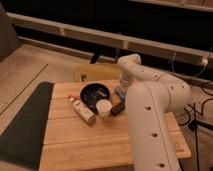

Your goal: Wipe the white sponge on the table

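The table point(95, 142) is a light plank top that fills the lower middle of the camera view. My white arm rises large at the right and bends down over the table's far right part. The gripper point(120, 92) hangs there, low over the wood, just right of a black bowl point(95, 94). It is shut, and its tip is partly covered by the arm. The white sponge is not visible; it may be hidden under the gripper or behind the arm.
A white cup point(103, 107) stands in front of the bowl, with a small dark object point(117, 108) to its right and a bottle point(83, 110) lying to its left. A dark grey mat point(22, 122) borders the table's left side. A yellow seat point(95, 71) lies behind; cables point(200, 107) at right.
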